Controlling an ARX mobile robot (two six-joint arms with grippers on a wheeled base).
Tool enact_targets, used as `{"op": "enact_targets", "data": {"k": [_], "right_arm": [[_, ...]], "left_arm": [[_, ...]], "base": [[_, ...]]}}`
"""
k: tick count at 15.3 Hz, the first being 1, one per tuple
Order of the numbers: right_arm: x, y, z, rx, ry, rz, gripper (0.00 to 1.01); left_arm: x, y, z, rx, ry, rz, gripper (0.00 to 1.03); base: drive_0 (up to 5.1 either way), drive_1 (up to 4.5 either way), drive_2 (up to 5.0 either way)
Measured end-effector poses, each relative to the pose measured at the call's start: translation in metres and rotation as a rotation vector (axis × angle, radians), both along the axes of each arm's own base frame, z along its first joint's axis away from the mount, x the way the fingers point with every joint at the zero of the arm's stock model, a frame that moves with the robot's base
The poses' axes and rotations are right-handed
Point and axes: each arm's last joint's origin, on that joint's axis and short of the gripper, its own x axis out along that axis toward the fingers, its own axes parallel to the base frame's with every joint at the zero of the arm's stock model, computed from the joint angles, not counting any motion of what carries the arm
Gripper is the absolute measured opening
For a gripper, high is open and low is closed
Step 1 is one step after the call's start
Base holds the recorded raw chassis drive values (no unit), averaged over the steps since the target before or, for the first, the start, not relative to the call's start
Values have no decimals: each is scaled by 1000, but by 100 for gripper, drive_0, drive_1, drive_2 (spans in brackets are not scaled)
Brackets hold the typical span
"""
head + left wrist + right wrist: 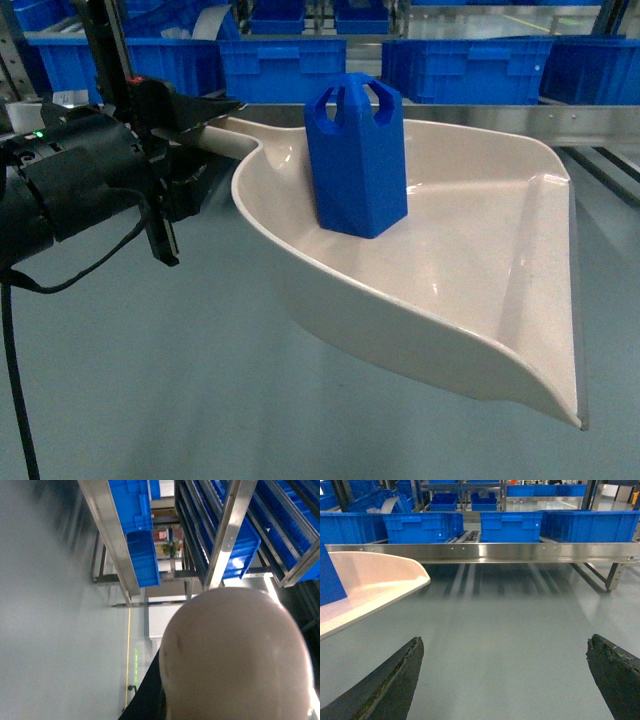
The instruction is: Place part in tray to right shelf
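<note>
A smooth grey floor point(200, 380) is filling the lower part of the head view, and the right shelf point(560, 122) is running across the top, its flat steel front bar catching the light. Large blue crates point(465, 68) are sitting in a row on the shelf behind that bar, and further racks with more crates are showing behind them. In the right wrist view the same bar point(520, 552) is crossing the frame, with crates lined up above it.

The left gripper point(195, 135) is reaching in from the left edge of the head view, its black body level, its jaws clamped on the handle of the tray point(480, 300). The tray is hanging in the air above the floor, its open mouth toward the right and its far edge near the front bar. The part point(355, 160) is standing upright inside the tray, close to the handle end.

The right gripper point(505, 680) is hanging low over the floor, its two dark fingers point(385, 685) wide apart with nothing between them, the tray's edge point(375, 580) at its left.
</note>
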Motion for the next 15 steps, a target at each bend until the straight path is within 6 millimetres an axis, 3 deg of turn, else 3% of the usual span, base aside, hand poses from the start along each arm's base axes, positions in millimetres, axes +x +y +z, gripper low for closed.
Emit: {"op": "enact_targets", "data": {"k": [8,15], "right_arm": [[0,0,0,0,-2,0,98],[0,0,0,0,-2,0,98]], "left_arm": [[0,0,0,1,1,0,15],[0,1,0,0,0,2,15]], "base": [[0,0,0],[267,206,-511]]}}
